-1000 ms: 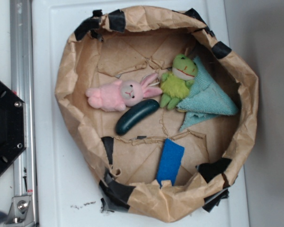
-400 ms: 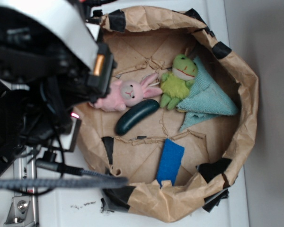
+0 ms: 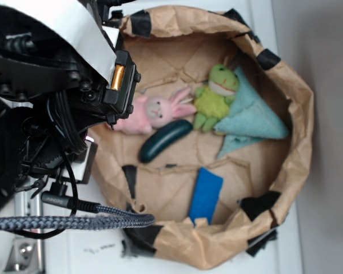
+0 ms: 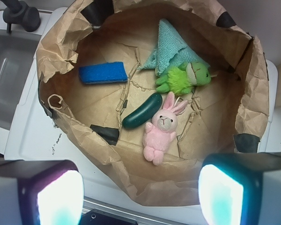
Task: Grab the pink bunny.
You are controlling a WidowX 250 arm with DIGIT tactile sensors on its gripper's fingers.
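The pink bunny [image 4: 161, 134] lies on the floor of a crumpled brown paper bowl [image 4: 56, 51] patched with black tape, which sits on a white worktop [image 4: 33, 136]. In the wrist view its ears point up toward a green frog plush [image 4: 181, 78], and its left side is just beside a dark green cucumber [image 4: 142, 110], possibly touching it. The frog rests against a folded teal cloth [image 4: 171, 47]. A blue sponge [image 4: 103, 73] lies well apart from the bunny, near the bowl's left wall in the wrist view.

The pincer [image 4: 140, 194] hangs above the near rim of the bowl with its two fingers [image 4: 219, 192] spread wide and nothing between them; the bunny shows in the gap, apart from both. In the exterior view the black arm [image 3: 51, 85] covers the bowl's left side and hides the bunny's [image 3: 151, 112] rear.
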